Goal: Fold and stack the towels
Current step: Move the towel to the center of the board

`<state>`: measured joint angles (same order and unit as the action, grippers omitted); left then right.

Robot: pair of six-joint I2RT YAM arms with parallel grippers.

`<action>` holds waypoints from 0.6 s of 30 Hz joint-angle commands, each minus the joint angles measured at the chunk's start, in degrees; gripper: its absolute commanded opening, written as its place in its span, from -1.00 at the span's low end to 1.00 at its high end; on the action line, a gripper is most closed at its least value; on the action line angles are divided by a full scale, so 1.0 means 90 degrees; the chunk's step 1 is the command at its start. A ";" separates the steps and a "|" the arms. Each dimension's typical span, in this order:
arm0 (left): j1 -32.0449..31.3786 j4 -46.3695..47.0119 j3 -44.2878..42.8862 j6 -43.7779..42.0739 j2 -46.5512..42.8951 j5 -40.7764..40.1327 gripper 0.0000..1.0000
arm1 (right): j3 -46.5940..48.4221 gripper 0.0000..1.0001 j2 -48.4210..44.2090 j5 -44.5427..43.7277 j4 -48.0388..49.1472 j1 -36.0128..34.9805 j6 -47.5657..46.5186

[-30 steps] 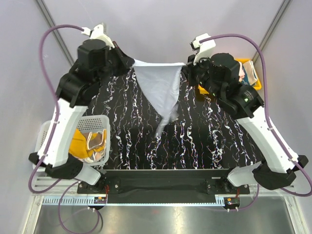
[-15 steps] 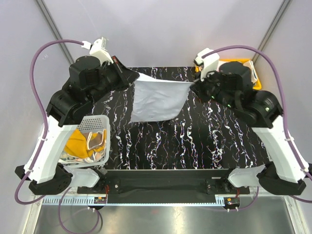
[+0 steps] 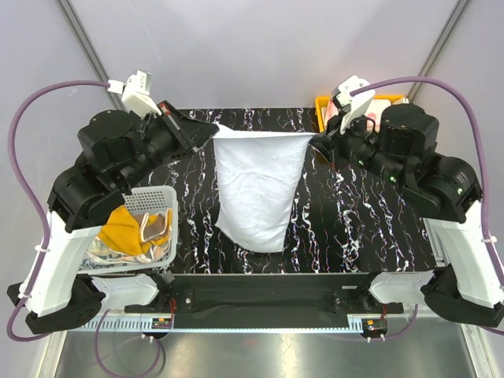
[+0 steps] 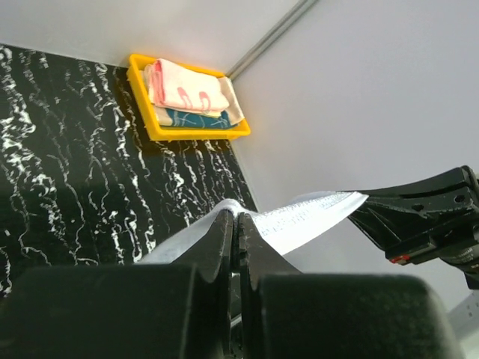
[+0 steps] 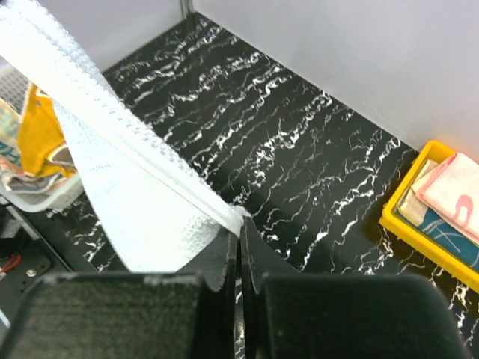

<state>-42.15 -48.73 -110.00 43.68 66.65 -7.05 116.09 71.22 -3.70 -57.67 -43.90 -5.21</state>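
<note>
A black table with white veining (image 3: 354, 213) fills the top view. The left arm (image 3: 67, 228) rises from its base at 7 o'clock, folds at a high elbow and reaches toward 1 o'clock. The right arm (image 3: 465, 236) mirrors it from 5 o'clock, its forearm pointing toward 10 o'clock. The two wrists face each other across the far half of the table. Between them hangs the plain white towel (image 3: 256, 185), lifted off the surface. Its top edge is stretched nearly taut from one arm to the other, and its body drapes toward 6 o'clock, narrowing to a loose lower end near the table's front edge. At 8 o'clock, partly under the left arm, sits the white mesh basket (image 3: 157, 194) holding an orange-yellow towel (image 3: 118, 228) heaped with other crumpled cloths. At 1 o'clock, in the far corner, the yellow tray (image 4: 161, 133) holds a short stack, with a pink towel (image 4: 187, 86) on top of a teal one (image 4: 191, 118). The left gripper (image 3: 211, 131) has its fingers pressed together on the towel's upper left corner, and a sliver of white cloth shows at the tips in its wrist view. The right gripper (image 3: 316, 144) pinches the upper right corner the same way, fingers closed tight on the hem.
</note>
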 commanded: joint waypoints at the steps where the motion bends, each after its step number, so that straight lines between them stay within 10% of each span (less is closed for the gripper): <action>1: 0.0152 -0.0025 0.0277 -0.0059 -0.0112 -0.1033 -1.00 | -0.0369 -1.00 -0.0326 -0.1071 0.0205 0.0112 -0.0279; 12: 0.2152 0.1360 0.1187 -0.0059 0.1537 0.0459 -1.00 | -0.1796 -1.00 0.1322 0.0371 0.1914 0.1917 -0.0710; 18: 0.3023 0.2201 0.0524 -0.0107 0.3575 0.1154 -1.00 | -0.0385 -1.00 0.3841 0.0890 0.2345 0.2807 -0.0681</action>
<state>-19.68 -33.98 -100.88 44.97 93.76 3.66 105.12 99.24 6.11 -38.68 -23.00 -9.82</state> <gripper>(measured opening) 0.027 0.018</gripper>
